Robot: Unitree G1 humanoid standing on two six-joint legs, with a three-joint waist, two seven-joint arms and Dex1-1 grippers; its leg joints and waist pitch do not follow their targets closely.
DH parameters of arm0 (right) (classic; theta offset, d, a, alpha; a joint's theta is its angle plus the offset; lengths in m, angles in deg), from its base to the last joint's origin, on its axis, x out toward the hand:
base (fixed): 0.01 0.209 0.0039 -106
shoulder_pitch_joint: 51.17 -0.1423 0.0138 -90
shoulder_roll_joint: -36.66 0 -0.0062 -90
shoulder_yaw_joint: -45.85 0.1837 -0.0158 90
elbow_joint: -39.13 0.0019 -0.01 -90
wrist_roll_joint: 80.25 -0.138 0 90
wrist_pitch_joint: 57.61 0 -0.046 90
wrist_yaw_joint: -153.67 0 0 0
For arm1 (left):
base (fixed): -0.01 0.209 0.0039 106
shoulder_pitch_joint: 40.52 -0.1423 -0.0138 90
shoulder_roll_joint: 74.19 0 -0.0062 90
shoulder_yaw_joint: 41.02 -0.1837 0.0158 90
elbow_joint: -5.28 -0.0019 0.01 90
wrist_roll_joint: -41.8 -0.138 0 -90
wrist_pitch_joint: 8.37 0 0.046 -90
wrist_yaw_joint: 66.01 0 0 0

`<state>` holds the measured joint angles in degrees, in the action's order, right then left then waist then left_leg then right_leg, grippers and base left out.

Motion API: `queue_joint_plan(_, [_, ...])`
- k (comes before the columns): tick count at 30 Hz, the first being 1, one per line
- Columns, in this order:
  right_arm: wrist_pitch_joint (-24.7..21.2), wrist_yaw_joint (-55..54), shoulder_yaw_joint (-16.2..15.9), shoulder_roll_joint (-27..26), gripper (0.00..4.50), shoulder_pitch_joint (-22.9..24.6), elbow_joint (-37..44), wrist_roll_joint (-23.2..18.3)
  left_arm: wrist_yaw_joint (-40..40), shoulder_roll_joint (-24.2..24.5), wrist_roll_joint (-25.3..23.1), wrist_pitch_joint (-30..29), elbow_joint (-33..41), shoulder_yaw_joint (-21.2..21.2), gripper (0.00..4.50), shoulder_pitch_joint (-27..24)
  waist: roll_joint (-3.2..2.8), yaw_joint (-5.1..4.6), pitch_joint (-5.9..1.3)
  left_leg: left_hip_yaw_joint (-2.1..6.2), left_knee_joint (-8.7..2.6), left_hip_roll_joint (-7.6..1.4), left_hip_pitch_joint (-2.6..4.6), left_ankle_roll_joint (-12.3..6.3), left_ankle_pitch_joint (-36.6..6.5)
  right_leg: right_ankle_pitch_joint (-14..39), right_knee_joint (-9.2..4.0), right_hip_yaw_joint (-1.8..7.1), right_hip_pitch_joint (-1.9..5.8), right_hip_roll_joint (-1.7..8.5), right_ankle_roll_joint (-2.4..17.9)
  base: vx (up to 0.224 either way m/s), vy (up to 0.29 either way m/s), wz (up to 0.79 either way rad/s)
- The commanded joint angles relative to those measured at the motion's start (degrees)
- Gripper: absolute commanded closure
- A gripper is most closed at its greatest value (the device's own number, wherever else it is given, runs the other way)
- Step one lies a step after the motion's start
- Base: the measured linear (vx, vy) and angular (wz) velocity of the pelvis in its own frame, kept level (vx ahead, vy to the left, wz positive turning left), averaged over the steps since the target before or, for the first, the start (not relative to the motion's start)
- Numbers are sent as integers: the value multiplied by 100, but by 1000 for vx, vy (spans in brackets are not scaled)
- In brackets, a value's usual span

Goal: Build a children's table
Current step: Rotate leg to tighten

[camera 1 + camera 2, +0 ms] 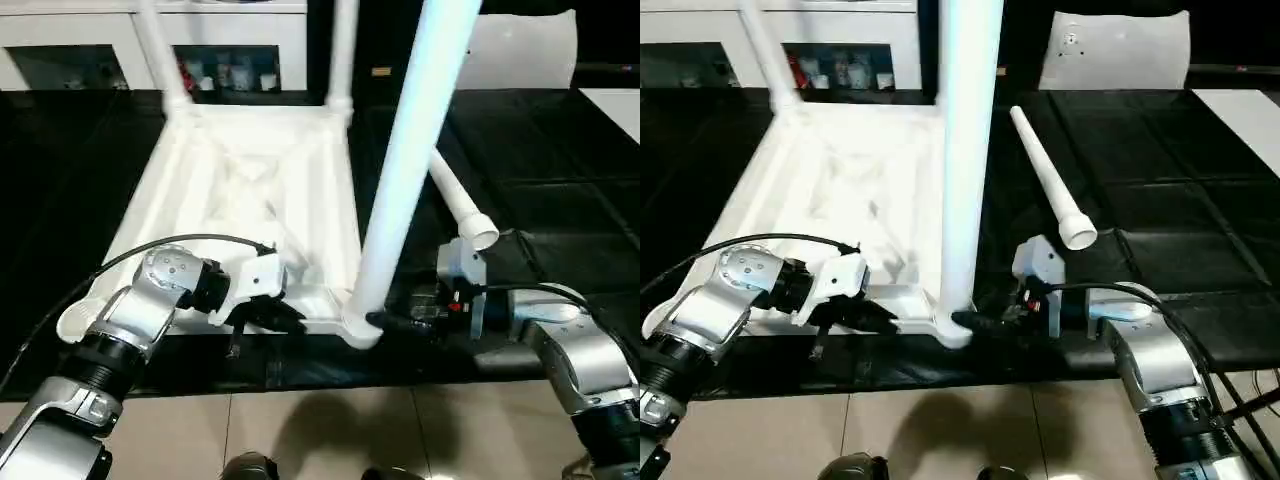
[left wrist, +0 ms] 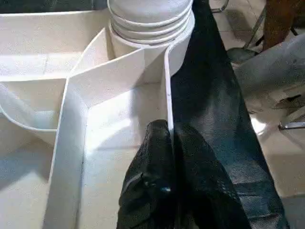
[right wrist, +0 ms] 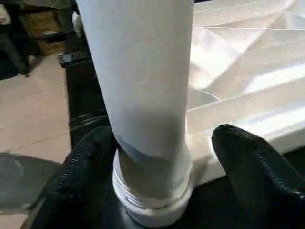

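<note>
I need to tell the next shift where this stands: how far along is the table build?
Three legs stand in the upturned tabletop: two at the far corners and the near leg, its base between the right gripper's spread fingers. The left gripper is shut on the tabletop's near rim. Left: the loose leg lying on the black table and the empty near-left socket.

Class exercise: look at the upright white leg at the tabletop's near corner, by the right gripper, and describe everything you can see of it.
The upright leg is a long, smooth white tube, plastic by its look, ending below in a ribbed end. It stands almost vertical in the round socket at the near corner of the upturned tabletop. The right gripper has a black finger on each side of its base, one against the tube, the other with a gap showing. A loose leg lies apart on the black table.
</note>
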<state>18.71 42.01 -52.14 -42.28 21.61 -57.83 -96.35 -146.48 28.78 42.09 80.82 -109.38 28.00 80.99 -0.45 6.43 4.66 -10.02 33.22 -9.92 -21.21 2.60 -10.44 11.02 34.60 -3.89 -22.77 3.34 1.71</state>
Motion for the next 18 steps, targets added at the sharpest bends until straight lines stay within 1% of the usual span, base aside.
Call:
queue_joint_plan(1, [-108, 248, -98, 54, 132, -132, -70, -135, -349, -29, -148, 70, 11, -433, 450, -39, 32, -40, -367, 89, -339, -375, 78, -492, -720, 851, -368, 323, 280, 546, 1311, 0, 0, 0])
queue_joint_plan(3, [-125, 311, -127, 62, 141, -166, -104, -147, -366, -36, -145, 80, -3, -434, 450, -31, 41, -35, -368, 86, -335, -377, 79, -485, -719, 868, -369, 330, 278, 546, 1286, 0, 0, 0])
queue_joint_plan(4, [-134, 352, -143, 68, 157, -188, -129, -154, -377, -41, -143, 86, -14, -436, 450, -25, 34, -28, -372, 90, -333, -374, 78, -484, -702, 857, -366, 328, 283, 550, 1290, 0, 0, 0])
queue_joint_plan(5, [-139, 397, -162, 67, 168, -221, -172, -158, -385, -47, -147, 94, -26, -443, 450, -18, 50, -31, -374, 86, -332, -372, 73, -489, -674, 822, -363, 330, 286, 546, 1286, 0, 0, 0])
queue_joint_plan(7, [-156, 493, -214, 78, 187, -277, -244, -165, -401, -56, -154, 114, -42, -449, 450, -14, 51, -31, -371, 89, -331, -367, 69, -482, -672, 883, -368, 324, 286, 550, 1290, 0, 0, 0])
queue_joint_plan(8, [-156, 533, -233, 71, 187, -310, -289, -156, -413, -55, -157, 118, -47, -456, 450, -16, 51, -31, -371, 89, -331, -367, 69, -482, -672, 883, -368, 324, 286, 550, 1290, 0, 0, 0])
queue_joint_plan(10, [-168, 619, -272, 68, 212, -364, -368, -149, -425, -49, -161, 127, -55, -463, 450, -22, 58, -34, -366, 93, -335, -376, 72, -483, -684, 904, -364, 319, 278, 541, 1283, 0, 0, 0])
queue_joint_plan(11, [-154, 650, -290, 67, 218, -389, -413, -140, -430, -43, -164, 132, -60, -468, 450, -25, 67, -31, -362, 89, -333, -373, 69, -489, -677, 891, -366, 325, 278, 544, 1280, 0, 0, 0])
queue_joint_plan(13, [-158, 678, -305, 66, 224, -413, -447, -144, -430, -37, -166, 138, -68, -470, 450, -25, 60, -28, -368, 87, -330, -371, 73, -490, -669, 887, -364, 324, 278, 548, 1292, 0, 0, 0])
queue_joint_plan(15, [-183, 732, -342, 47, 250, -455, -488, -161, -416, -30, -161, 120, -87, -452, 450, -23, 71, -29, -361, 87, -332, -372, 70, -487, -670, 894, -364, 324, 279, 545, 1285, 0, 0, 0])
queue_joint_plan(17, [-202, 742, -363, 30, 251, -449, -475, -176, -366, -45, -149, 78, -96, -416, 450, -25, 58, -32, -355, 90, -338, -374, 75, -471, -716, 981, -374, 322, 271, 545, 1279, 0, 0, 0])
queue_joint_plan(18, [-208, 741, -367, 26, 253, -442, -464, -180, -352, -47, -148, 66, -97, -408, 450, -27, 65, -31, -356, 88, -336, -373, 78, -466, -726, 994, -375, 325, 270, 544, 1270, 0, 0, 0])
